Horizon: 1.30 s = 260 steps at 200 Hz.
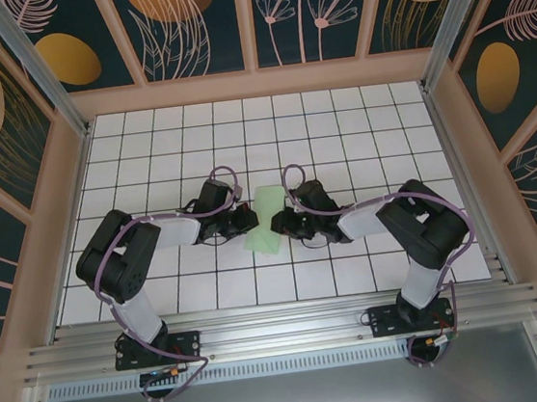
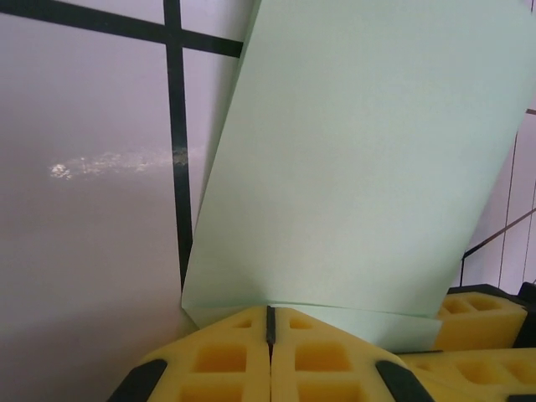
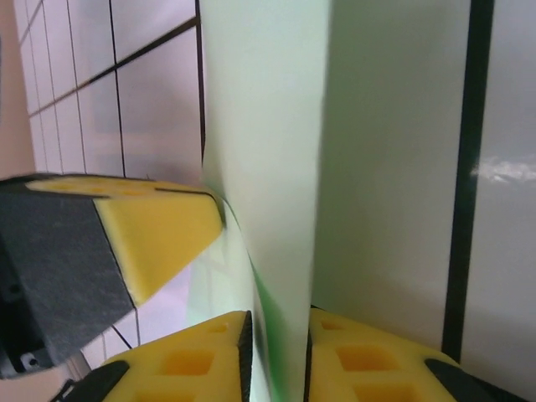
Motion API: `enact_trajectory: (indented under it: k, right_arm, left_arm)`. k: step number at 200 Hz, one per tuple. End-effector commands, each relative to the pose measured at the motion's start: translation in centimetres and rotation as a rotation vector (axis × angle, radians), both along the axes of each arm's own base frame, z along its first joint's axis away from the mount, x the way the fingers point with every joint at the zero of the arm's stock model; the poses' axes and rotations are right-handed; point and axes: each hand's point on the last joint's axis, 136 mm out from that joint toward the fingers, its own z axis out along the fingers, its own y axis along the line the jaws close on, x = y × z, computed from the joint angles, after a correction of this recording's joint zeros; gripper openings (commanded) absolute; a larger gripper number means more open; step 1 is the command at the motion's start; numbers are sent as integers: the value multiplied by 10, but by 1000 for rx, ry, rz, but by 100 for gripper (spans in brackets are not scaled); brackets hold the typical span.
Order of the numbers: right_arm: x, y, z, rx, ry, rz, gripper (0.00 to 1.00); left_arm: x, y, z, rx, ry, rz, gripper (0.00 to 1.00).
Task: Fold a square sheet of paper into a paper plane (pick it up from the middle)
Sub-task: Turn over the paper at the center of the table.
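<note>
The left gripper (image 2: 270, 311) has its yellow pads pressed flat together, and the near edge of the sheet of paper (image 2: 360, 151) lies right at their tips; whether that edge is caught between them cannot be told. The right gripper (image 3: 275, 322) is closing on the opposite side, the pale green paper passing between its pads. Plain and unmarked, the sheet is between both grippers, over the middle of the white grid table (image 1: 338, 125).
</note>
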Motion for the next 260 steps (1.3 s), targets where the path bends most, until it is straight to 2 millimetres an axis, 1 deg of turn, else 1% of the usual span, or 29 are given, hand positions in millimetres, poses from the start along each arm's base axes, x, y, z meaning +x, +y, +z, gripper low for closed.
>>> enact_trajectory:
  k: [1, 7, 14, 17, 45, 55, 73, 82, 104, 108, 120, 126, 135, 147, 159, 169, 177, 189, 204, 220, 234, 249, 258, 260]
  right_arm:
    - [0, 3, 8, 19, -49, 24, 17]
    - [1, 3, 9, 14, -54, 20, 14]
    - [2, 2, 11, 6, -62, 19, 11]
    - [2, 1, 12, 4, -64, 18, 10]
    - [7, -5, 28, -51, -102, 15, 2]
    - [10, -9, 35, -90, -119, 11, 1]
    - [17, -26, 50, -218, -157, -8, 0]
    - [21, -35, 61, -280, -184, -22, 0]
    - [28, -72, 79, -520, -183, -81, 0]
    - [28, -81, 79, -579, -176, -91, 0]
    - [33, -105, 93, -765, -172, -138, 0]
    - [31, -118, 97, -872, -163, -155, 0]
    - [30, -132, 104, -1008, -153, -177, 0]
    - [28, -144, 109, -1152, -130, -181, 0]
    - [27, -145, 113, -1253, -128, -177, 0]
    - [26, -137, 112, -1296, -138, -159, 2]
    - [26, -127, 107, -1303, -133, -129, 3]
    - [25, -110, 94, -1307, -114, -77, 4]
    - [22, -89, 73, -1317, -81, -14, 4]
    - [17, -57, 47, -1274, -33, 65, 6]
    - [15, -21, 29, -1193, -17, 126, 8]
    - [13, 21, 18, -1087, -6, 187, 18]
    - [12, 41, 14, -1019, -1, 210, 30]
    - [11, 45, 13, -999, 4, 220, 32]
  left_arm:
    - [7, -2, 20, -20, -51, 23, 8]
    - [7, -2, 22, -24, -57, 28, 8]
    - [7, -1, 21, -23, -55, 36, 9]
    - [8, -1, 31, -35, -78, 39, 9]
    - [12, 12, 56, -39, -151, 114, 11]
    - [13, 20, 67, -28, -188, 152, 12]
    - [14, 39, 83, 7, -247, 232, 13]
    - [14, 49, 89, 28, -274, 275, 14]
    - [12, 77, 105, 87, -335, 376, 15]
    - [11, 81, 107, 97, -344, 390, 16]
    - [10, 98, 113, 131, -370, 459, 19]
    - [8, 106, 116, 146, -381, 490, 19]
    - [6, 117, 119, 159, -400, 535, 20]
    - [3, 131, 122, 172, -417, 593, 21]
    - [-1, 142, 126, 177, -433, 641, 21]
    - [-4, 149, 127, 182, -441, 673, 22]
    - [-6, 154, 130, 184, -451, 694, 22]
    - [-10, 163, 132, 192, -460, 727, 21]
    - [-15, 174, 135, 216, -474, 768, 22]
    - [-19, 186, 140, 236, -491, 804, 22]
    - [-22, 190, 145, 238, -508, 815, 22]
    - [-25, 192, 149, 233, -518, 816, 23]
    - [-26, 192, 150, 232, -521, 812, 24]
    - [-26, 193, 151, 233, -522, 812, 24]
